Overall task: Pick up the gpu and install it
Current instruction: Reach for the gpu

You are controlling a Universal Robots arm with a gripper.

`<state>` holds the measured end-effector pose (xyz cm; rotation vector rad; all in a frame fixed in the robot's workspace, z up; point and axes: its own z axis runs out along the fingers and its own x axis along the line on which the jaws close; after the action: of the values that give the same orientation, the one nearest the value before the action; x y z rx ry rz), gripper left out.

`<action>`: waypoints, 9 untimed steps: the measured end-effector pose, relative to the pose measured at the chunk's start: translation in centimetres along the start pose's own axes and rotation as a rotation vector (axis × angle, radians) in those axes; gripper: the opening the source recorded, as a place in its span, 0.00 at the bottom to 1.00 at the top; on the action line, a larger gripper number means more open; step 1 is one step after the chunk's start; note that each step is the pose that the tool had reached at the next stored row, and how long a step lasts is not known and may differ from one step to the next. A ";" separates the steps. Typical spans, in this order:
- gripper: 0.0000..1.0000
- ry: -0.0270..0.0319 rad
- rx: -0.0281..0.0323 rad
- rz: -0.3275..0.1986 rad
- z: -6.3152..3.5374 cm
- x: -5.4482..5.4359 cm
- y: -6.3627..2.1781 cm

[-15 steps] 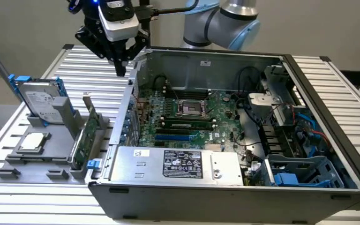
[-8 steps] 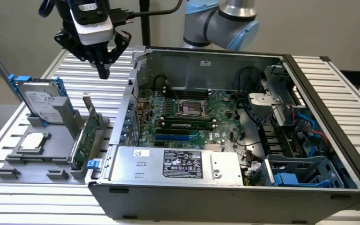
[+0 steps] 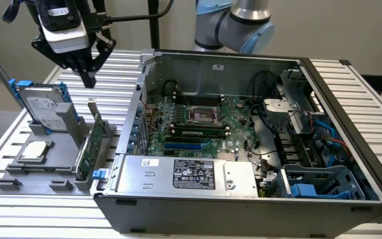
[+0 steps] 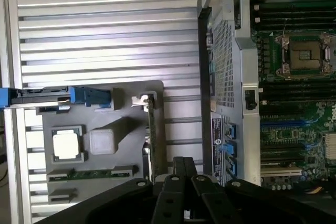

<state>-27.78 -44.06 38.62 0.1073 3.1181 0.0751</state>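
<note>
1. The gpu [image 3: 93, 142] stands on edge in the grey holder [image 3: 18, 181] on the bench [image 3: 38, 216], just beside the open computer case [image 3: 244, 214].
2. Farther back, the end effector [image 3: 88, 79] hangs above the holder, pointing straight down, clenched on nothing, apart from the gpu.

The gripper [image 3: 88, 78] is observed high at the exterior view's left, fingers drawn together with nothing between them, suspended above and clear of the grey holder [image 3: 18, 181]. The gpu [image 3: 91, 142] is found standing on edge in the holder, on the side nearest the computer case [image 3: 244, 219], its silver bracket uppermost. A hard drive [image 3: 44, 107] with blue rails is lodged upright at the holder's far end. A square CPU chip [image 3: 34, 150] is laid flat nearer the camera. The case is set open on the slatted table [image 3: 38, 214], its motherboard [image 3: 198, 127] exposed and a power supply [image 3: 184, 174] fitted at its near edge.
</note>
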 end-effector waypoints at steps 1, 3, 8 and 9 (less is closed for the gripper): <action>0.11 0.0000 0.0000 0.000 0.01 0.4 -0.17; 0.11 0.0001 0.0000 0.000 0.03 1.2 -0.53; 0.11 0.0001 0.0001 0.000 0.08 2.8 -1.58; 0.11 0.0001 0.0001 0.000 0.09 3.2 -1.76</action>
<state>-31.10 -45.59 38.38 0.1074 3.1182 0.0750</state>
